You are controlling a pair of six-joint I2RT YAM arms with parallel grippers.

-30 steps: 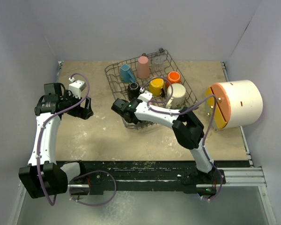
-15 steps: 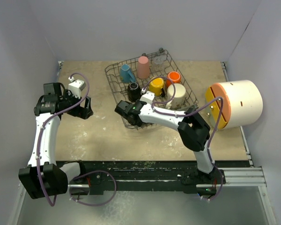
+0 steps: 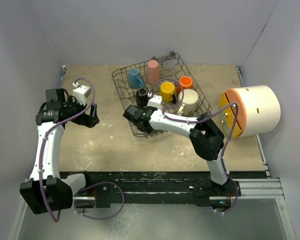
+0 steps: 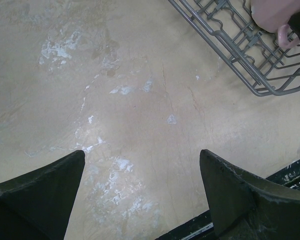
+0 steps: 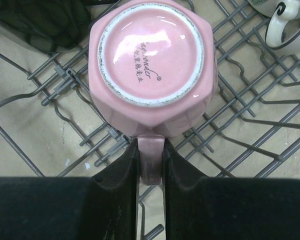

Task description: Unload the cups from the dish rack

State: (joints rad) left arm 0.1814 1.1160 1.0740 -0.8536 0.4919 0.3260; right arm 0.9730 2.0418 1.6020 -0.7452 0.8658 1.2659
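Observation:
The dark grey wire dish rack [image 3: 202, 102] stands at the back middle of the table. In it are a blue cup [image 3: 136, 78], a tall pink tumbler [image 3: 152, 71], a clear glass [image 3: 168, 63], an orange cup [image 3: 185, 82], a yellow cup [image 3: 167, 91], a black cup [image 3: 142, 95] and a cream mug [image 3: 189, 101]. A pale pink mug [image 5: 149, 65] lies upside down on the rack wires [image 5: 12, 144]. My right gripper [image 5: 150, 145] is shut on its handle at the rack's near left corner [image 3: 135, 119]. My left gripper [image 3: 92, 117] hangs open over bare table [image 4: 142, 155].
A big white cylinder with an orange-yellow end [image 3: 252, 111] lies at the right edge of the table. The rack's corner [image 4: 250, 55] and the pink mug [image 4: 272, 15] show at the top right of the left wrist view. Walls close in three sides.
The right gripper's fingers have closed onto the pale pink mug's handle, and it shifted slightly further into the rack. The left arm has hardly moved.

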